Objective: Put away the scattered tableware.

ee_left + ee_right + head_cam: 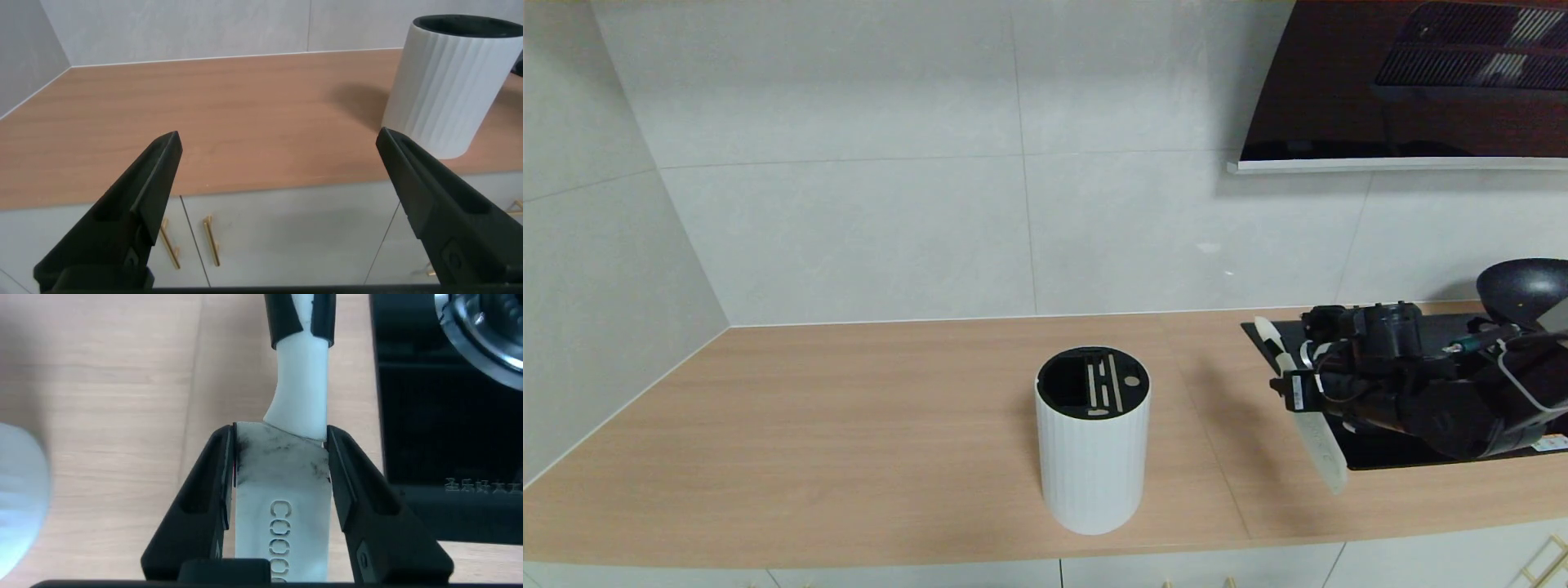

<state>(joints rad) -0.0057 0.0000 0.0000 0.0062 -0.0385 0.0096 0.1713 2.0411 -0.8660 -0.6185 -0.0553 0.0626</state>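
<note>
Clearly not done yet. Holds a white knife [1327, 457] in the right gripper [1307, 392], with the fingers [204, 498] clamped on the wide flat part, one on each side. Has the knife out at about 3 o'clock from the white holder [1093, 457], well apart from it, over the near edge of the black cooktop [1388, 457]. Points the thin end with the black bands toward the wall at 12 o'clock, and the wide end toward the front at 6 o'clock. Looks lifted a little off the table [849, 425], going by the soft shadow beside it, but hard to be sure.

Hangs the left gripper [278, 143] low by the front edge of the table, fingers [139, 196] wide apart and holding nothing, with the holder near.

Shows the holder upright in the middle of the table, with a big hole and some thin slits in its dark top. Nothing sticking out of it. Cannot tell what is down inside.

Farther off, at about 2 o'clock from the holder, a dark pan [1523, 286] on the cooktop.

So, picked up: yes. Put away: no. Left to do, as a guess: carry the knife across toward 9 o'clock, get it over the holder, tip the wide end down, slide it into a slit, then let go. Needs a careful aim, since those slits look thin.
</note>
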